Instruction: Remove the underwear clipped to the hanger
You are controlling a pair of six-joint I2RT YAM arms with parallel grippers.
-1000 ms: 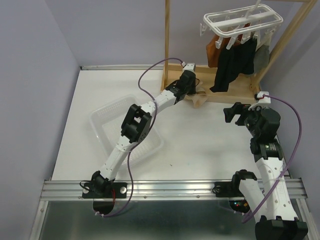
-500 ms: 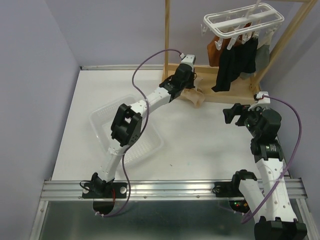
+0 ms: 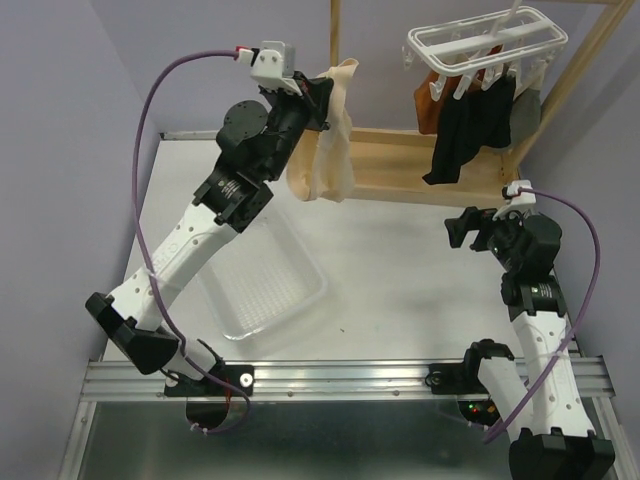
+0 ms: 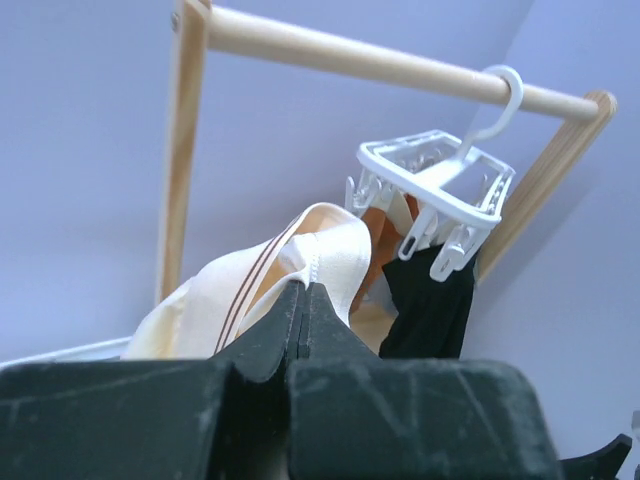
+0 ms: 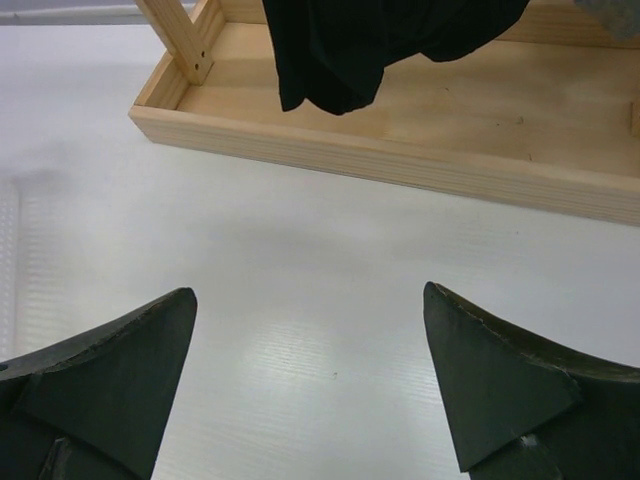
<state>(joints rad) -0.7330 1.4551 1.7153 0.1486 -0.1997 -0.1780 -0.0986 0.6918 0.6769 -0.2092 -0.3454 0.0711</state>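
Observation:
My left gripper (image 3: 325, 98) is raised high at the back left, shut on the cream-beige underwear (image 3: 335, 150), which hangs limp from it. In the left wrist view the shut gripper (image 4: 305, 287) pinches the cream cloth (image 4: 330, 250). The white hanger (image 3: 485, 40) hangs from the wooden stand's rail at the back right, with the black underwear (image 3: 468, 125), the rust-orange one (image 3: 432, 100) and the grey one (image 3: 524, 115) clipped under it. The hanger (image 4: 435, 185) also shows in the left wrist view. My right gripper (image 3: 465, 228) is open and empty above the table, in front of the stand's base; the right wrist view shows its spread fingers (image 5: 500, 370).
A clear plastic bin (image 3: 265, 285) lies on the table below the left arm. The wooden stand's tray base (image 3: 420, 165) runs along the back, its posts (image 3: 335, 40) rising at both ends. A purple wall closes the left side.
My left arm has lifted the cream-beige underwear from the stand's base, up and to the left, high above the table. The right arm has not moved.

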